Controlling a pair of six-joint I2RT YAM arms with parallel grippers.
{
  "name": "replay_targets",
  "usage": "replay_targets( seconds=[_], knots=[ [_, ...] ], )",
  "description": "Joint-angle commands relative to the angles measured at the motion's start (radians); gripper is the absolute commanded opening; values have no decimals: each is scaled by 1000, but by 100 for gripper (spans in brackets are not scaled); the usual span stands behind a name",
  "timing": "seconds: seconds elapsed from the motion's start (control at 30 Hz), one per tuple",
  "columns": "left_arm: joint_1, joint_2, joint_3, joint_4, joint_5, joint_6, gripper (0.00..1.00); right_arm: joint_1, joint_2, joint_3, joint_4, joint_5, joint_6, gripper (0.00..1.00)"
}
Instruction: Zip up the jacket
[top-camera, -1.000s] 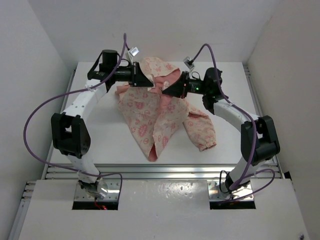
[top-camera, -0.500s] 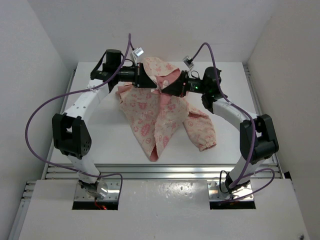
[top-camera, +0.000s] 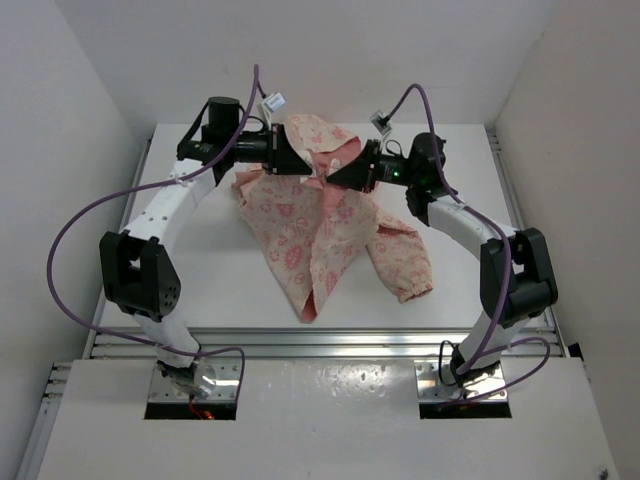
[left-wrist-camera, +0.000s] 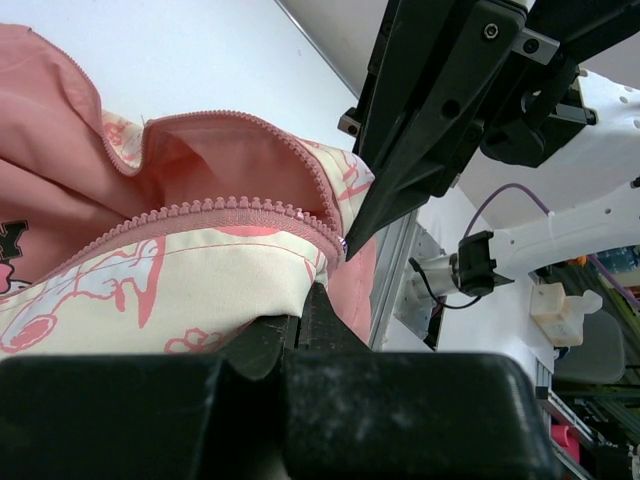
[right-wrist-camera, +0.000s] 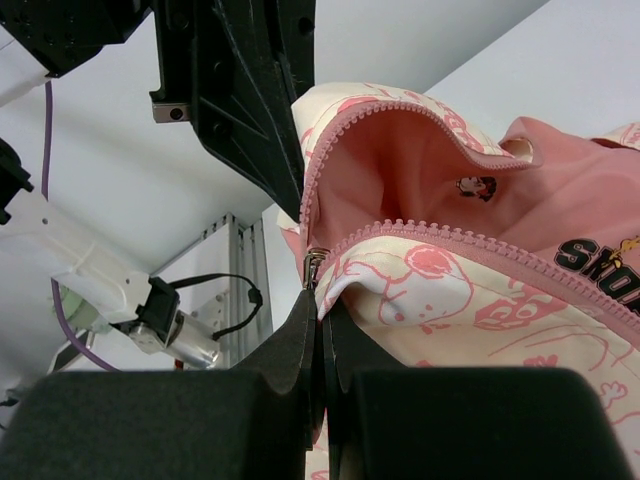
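The jacket (top-camera: 315, 220), cream with pink print and salmon lining, lies unzipped on the white table, its bottom hem lifted at the far side. My left gripper (top-camera: 312, 168) is shut on one hem corner beside the pink zipper teeth (left-wrist-camera: 200, 210). My right gripper (top-camera: 330, 176) is shut on the other hem corner, at the metal zipper slider (right-wrist-camera: 313, 262). The two grippers meet tip to tip above the table. Each wrist view shows the other gripper close ahead. The hood and most of one sleeve are hidden under folds.
The jacket's elastic-cuffed sleeve (top-camera: 405, 265) spreads toward the right front. The white table (top-camera: 210, 280) has raised walls on the left, right and back. An aluminium rail (top-camera: 320, 342) runs along the near edge. Purple cables loop off both arms.
The left gripper has barely moved, and the two hem corners are still close together. The jacket's body has barely shifted.
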Motion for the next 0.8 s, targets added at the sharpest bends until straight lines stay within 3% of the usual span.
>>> replay_targets(
  seconds=[0.0,0.77],
  knots=[
    [6,-56,14,26,15,0,0,-3,-20,30,60,-2,-10,0],
    [-12,-47,14,26,6,-9,0,16,-21,22,100,-32,16,0]
  ],
)
